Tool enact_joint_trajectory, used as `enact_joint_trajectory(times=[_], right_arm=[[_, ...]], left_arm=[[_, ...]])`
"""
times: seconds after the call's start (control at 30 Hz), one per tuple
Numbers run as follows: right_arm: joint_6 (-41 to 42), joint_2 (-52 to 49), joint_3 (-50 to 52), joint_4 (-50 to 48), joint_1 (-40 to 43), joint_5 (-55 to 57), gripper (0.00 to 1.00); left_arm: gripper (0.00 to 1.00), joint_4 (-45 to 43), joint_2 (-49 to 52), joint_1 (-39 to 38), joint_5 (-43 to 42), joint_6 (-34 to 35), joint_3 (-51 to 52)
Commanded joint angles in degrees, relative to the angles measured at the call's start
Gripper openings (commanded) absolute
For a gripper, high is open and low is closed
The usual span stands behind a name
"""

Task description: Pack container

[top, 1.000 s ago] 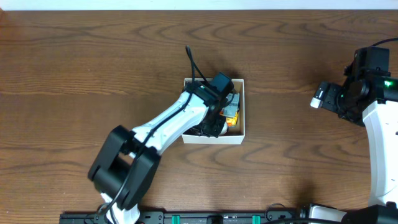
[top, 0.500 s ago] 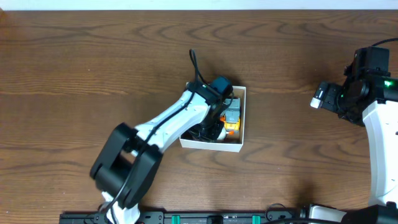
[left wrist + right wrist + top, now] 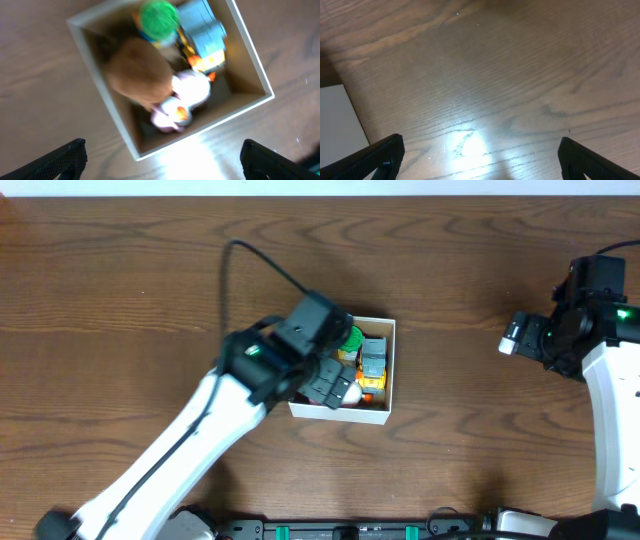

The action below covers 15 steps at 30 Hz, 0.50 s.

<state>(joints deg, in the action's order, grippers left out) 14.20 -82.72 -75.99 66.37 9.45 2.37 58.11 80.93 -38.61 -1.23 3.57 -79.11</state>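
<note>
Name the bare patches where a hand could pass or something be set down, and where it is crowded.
Free: the table between the container and the right arm, and beyond the container's far wall. Crowded: inside the container, toys fill most of the floor, left gripper above.

Container point(image 3: 102, 95) matt cardboard inside; table point(image 3: 520, 75) glossy wood grain.

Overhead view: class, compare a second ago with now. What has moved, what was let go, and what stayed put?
The left gripper has lifted out of the container and drawn back leftward, open and empty. The container slid slightly toward the robot and twisted a little. The toys stay inside; the right gripper has not moved.
</note>
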Motion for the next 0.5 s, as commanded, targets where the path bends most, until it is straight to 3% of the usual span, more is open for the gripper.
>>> enact_joint_trajectory(times=[0.0,0.23,0.47], right_arm=[[-2.3,-0.1,0.0,-1.2,-4.1,0.5,0.99],[-1.6,-0.1,0.0,-11.7,-16.7,4.9,0.99],[-1.4,-0.1,0.0,-21.6,-20.0,8.3,0.99]], left_arm=[[0.98,0.1,-4.7,3.7,7.1,0.2,-1.0],[0.98,-3.0,-8.3,20.6,7.3,1.2,-1.0],[0.98,-5.5,-6.7,30.7,7.3,1.2,-1.0]])
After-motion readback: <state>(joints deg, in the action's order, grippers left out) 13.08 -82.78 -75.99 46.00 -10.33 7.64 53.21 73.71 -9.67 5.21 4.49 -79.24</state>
